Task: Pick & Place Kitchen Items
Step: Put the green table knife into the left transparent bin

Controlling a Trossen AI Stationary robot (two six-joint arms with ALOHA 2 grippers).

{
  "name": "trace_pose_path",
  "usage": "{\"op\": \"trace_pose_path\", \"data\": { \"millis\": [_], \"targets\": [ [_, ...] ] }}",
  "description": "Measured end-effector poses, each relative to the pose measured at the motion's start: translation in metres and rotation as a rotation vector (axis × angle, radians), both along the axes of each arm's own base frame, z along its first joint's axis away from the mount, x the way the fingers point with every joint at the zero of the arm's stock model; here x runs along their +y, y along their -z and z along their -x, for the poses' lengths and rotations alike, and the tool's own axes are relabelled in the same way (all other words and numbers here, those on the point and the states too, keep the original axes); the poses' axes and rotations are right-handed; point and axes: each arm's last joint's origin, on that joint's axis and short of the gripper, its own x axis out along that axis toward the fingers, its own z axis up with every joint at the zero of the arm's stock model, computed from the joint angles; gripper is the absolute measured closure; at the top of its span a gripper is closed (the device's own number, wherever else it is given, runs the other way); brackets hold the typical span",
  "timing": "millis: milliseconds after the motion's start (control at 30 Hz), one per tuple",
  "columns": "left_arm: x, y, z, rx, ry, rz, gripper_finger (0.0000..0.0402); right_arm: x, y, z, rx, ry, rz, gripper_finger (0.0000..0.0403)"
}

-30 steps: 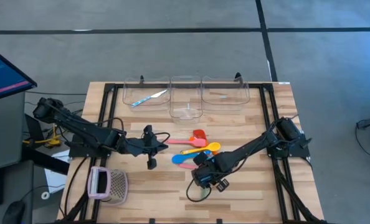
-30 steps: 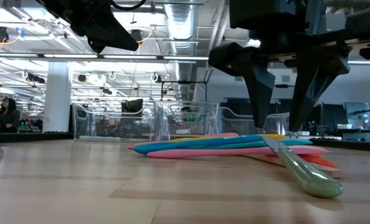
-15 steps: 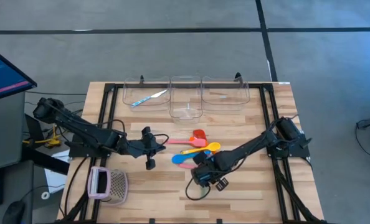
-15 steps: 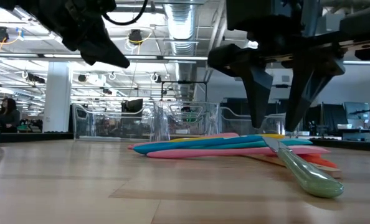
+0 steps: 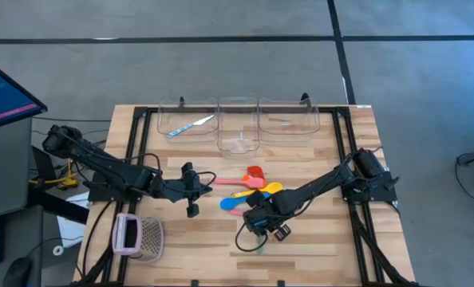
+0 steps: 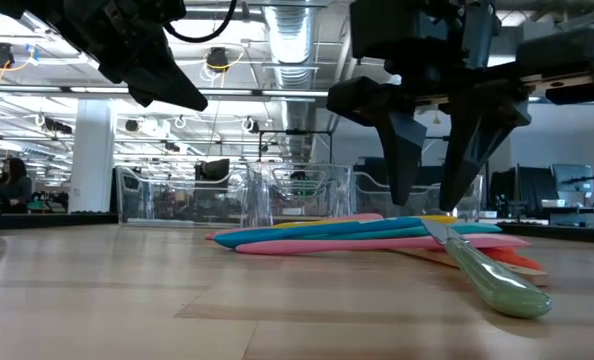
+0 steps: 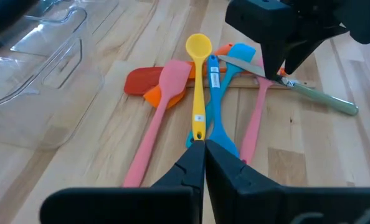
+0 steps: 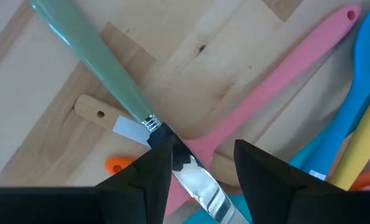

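Currently, right gripper [image 8: 200, 163]: fingers parted, empty, straddling teal-handled knife [image 8: 91, 65] at the blade root.
Advice: I descend squarely, closing across the blade, clear of the pink spoon [image 8: 278, 74] underneath.

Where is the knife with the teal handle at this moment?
The teal-handled knife lies at the near right edge of the utensil pile, its blade across a pink spoon, directly beneath the open right gripper.

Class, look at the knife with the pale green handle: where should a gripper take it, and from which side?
Grip the knife at the neck where the handle meets the blade, coming from above. It lies flat across the pink spoon, so the right gripper can straddle it there.
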Motion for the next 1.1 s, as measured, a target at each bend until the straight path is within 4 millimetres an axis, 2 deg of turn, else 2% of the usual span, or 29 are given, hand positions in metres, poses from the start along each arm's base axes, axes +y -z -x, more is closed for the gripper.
{"op": "trace_pose_path", "data": {
  "millis": [400, 700, 900, 1100],
  "targets": [
    [0.0, 0.0, 0.0, -0.001, 0.0, 0.0, 0.04, 0.001, 0.0, 0.001, 0.002, -0.045, 0.004, 0.0229],
    [0.0, 0.0, 0.0, -0.002, 0.0, 0.001, 0.04, 0.011, 0.0, 0.005, 0.012, -0.077, -0.022, 0.0233],
    [0.0, 0.0, 0.0, -0.003, 0.0, 0.001, 0.04, 0.009, 0.015, 0.007, -0.013, -0.049, -0.042, 0.0232],
    [0.0, 0.0, 0.0, -0.003, 0.0, 0.001, 0.04, 0.01, 0.015, 0.006, -0.019, -0.052, -0.061, 0.0235]
  ]
}}
